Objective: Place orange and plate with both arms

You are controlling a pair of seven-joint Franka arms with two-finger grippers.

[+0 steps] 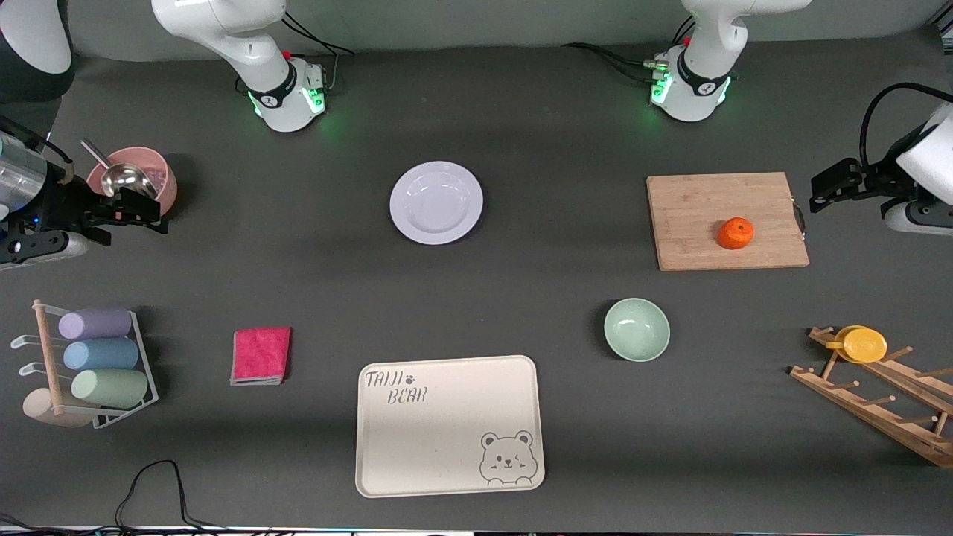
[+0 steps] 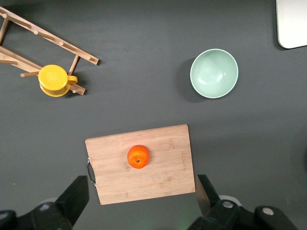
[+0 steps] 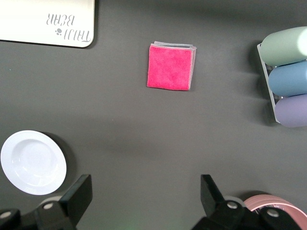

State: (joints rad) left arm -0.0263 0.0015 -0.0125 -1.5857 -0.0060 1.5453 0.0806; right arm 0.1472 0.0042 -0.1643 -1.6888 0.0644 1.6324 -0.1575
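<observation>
A: So, taking the biggest first: the cream tray (image 1: 450,424), a flat rounded rectangle with a printed bear, lies nearest the front camera. Matte, stiff, probably light plastic.

B: And the cutting board (image 1: 726,220)?

A: Pale wood with visible grain, toward the left arm's end of the table. The orange (image 1: 735,233) rests on it, apart from the edges.

B: The plate (image 1: 436,202)?

A: Round, shallow, glossy white, with a wide rim. It lies flat on the dark mat, farther from the front camera than the tray. I judge it rigid, slippery and breakable; pinching the rim edge looks like the only hold, since it sits flush.

B: Then the mint bowl (image 1: 636,329)?

A: Smooth and hollow, between the board and the tray. The pink cloth (image 1: 260,355), a soft folded square, lies toward the right arm's end.

B: And the orange itself?

A: Small, dimpled, firm but yielding. It would likely roll, so fingers across its widest part seem safest.

B: The grippers?

A: Left gripper (image 2: 142,196) hovers over the board's edge, jaws spread wide, holding nothing. Right gripper (image 3: 146,196) hangs over bare mat near the plate and a pink bowl (image 1: 141,182), equally wide and empty.
</observation>
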